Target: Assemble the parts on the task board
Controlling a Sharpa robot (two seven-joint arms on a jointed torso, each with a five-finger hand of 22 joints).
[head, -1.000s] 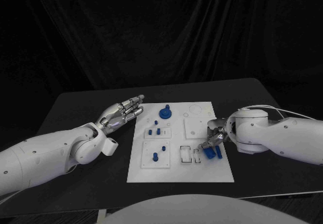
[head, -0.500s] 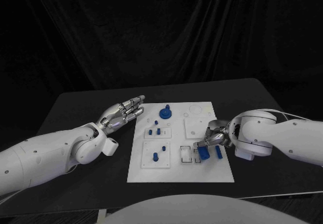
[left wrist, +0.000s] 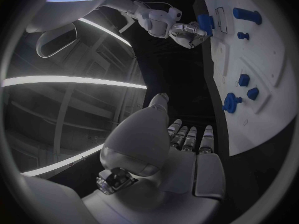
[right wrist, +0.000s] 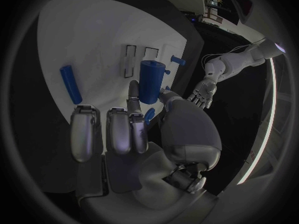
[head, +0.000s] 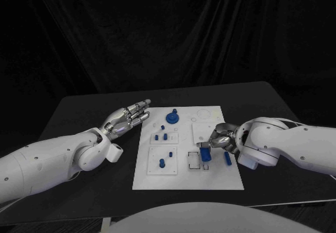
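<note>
A: Where is the part now?

B: The right hand [head: 223,141] pinches a blue block [head: 205,154] between thumb and a finger, the other fingers [right wrist: 109,129] apart. The block hangs over the two narrow slots [head: 198,160] near the task board's [head: 188,182] right edge, long axis running roughly from far edge to near edge, in line with the slots.

A: And the other hand?

B: The left hand [head: 126,117] hovers open, fingers apart, holding nothing, off the board's far left corner over the counter [head: 84,104]. The right is far nearer.

A: What differs from a moment ago?

B: The right hand has carried the block leftward, from beside a loose blue bar [head: 228,158] near the board's right edge to over the slots. The left has stayed put.
</note>
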